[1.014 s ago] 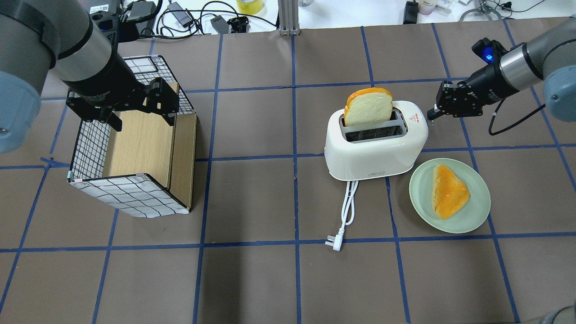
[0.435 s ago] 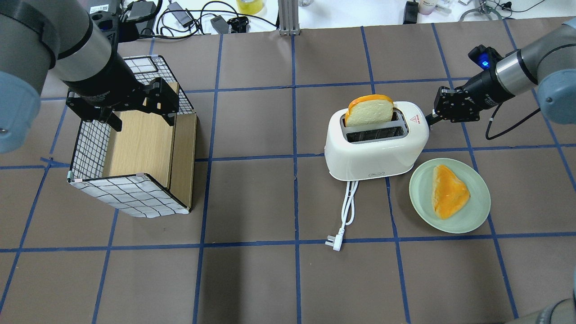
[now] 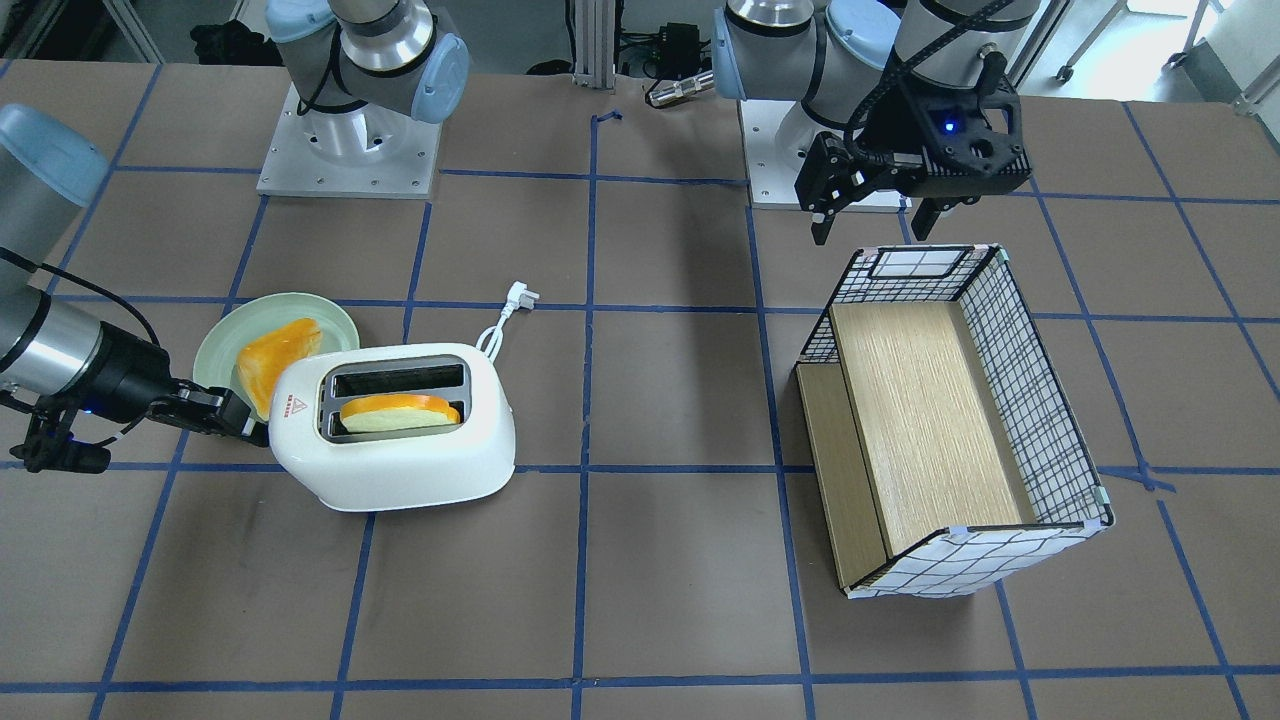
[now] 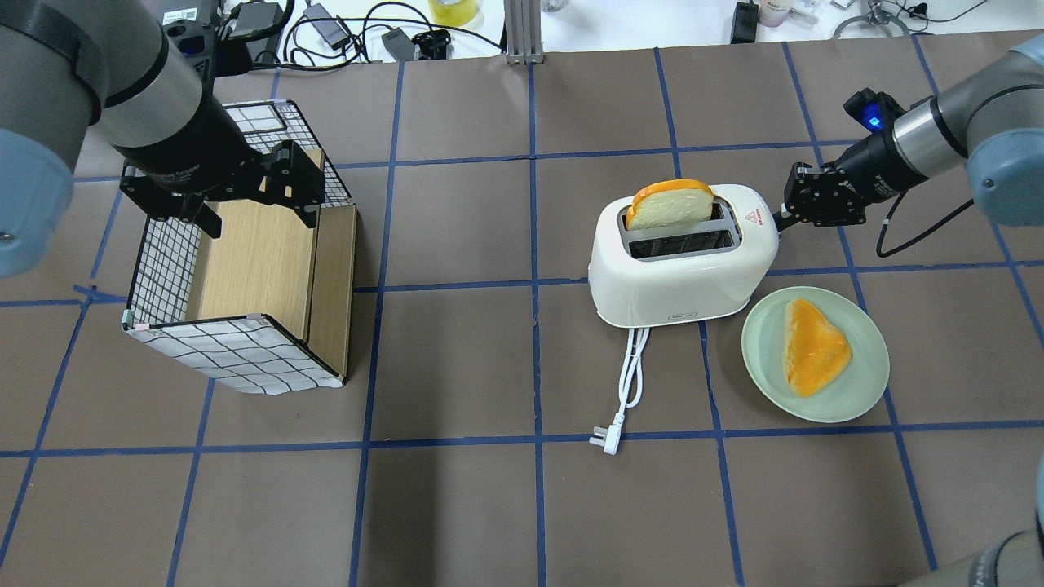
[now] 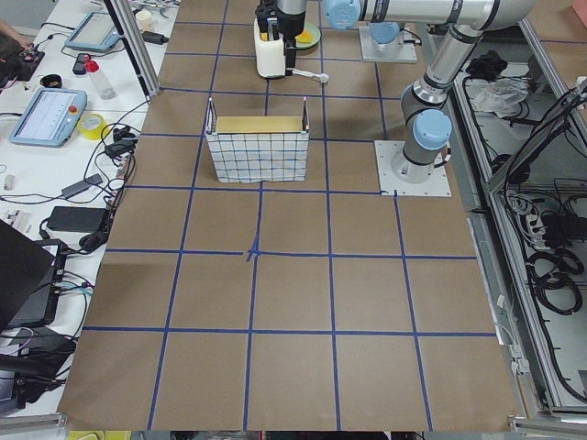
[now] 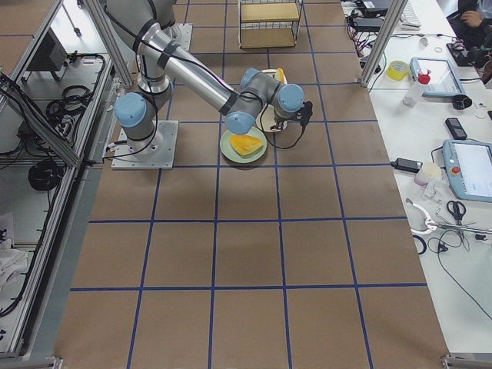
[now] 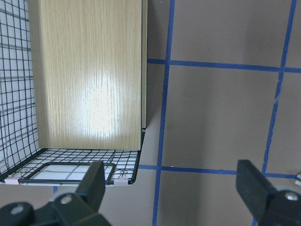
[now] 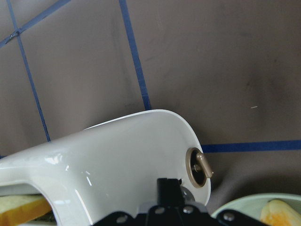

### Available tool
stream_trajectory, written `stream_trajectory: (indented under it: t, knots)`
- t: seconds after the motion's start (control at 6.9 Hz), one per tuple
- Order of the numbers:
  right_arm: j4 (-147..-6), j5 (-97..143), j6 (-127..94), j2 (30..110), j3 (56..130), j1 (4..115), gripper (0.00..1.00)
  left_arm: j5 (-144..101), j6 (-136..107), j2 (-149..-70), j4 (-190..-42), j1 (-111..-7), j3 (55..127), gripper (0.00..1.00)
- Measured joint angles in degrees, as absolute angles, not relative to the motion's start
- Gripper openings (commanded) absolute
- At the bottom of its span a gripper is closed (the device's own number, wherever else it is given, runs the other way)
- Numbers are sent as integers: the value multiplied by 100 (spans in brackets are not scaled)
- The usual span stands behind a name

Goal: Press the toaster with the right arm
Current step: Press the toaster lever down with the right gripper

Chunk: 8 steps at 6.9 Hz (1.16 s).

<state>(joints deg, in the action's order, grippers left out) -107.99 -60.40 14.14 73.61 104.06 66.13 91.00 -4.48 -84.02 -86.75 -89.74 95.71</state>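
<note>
Toaster [image 4: 681,261]: set upright on the table [image 4: 457,505], in the R half of the overhead view, long side turned to the robot. The red-triangle end is faced toward the R arm [image 4: 938,139].
Slice in toaster [image 4: 670,205]: seated in the slot farther from the robot, partly sunk, orange crust edge seen above the rim. The nearer slot is seen w/o bread.
R gripper [image 4: 780,218]: fingers brought together, nothing clamped. Tips are laid against the toaster's sticker end, high on the end wall.
Wrist view, R: tips are seen pressed at the white end wall, just below-left of a tan dial [image 8: 200,167]. A grey part is only partly seen beside them; it can't be told whether the lever is touched.
L gripper [image 3: 870,215]: spread wide, nothing held, hung above the robot-side end of the checked box [image 4: 236,285].
Plate [image 4: 864,383]: pale green, placed just beside the toaster's near R corner, w/ an orange-crusted bread piece [image 4: 814,346] laid on it.
Cord [image 4: 630,375]: white, run from the toaster's near side toward the robot, plug lying flat on the table.
</note>
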Motion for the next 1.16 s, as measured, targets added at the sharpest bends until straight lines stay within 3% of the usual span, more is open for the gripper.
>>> stream_trajectory:
  t: [1.16]
  knots:
    - [-10811,-6126,1432,7190,10412,6617,0,9105,-448,-8402,-8675,-8974,9571,100]
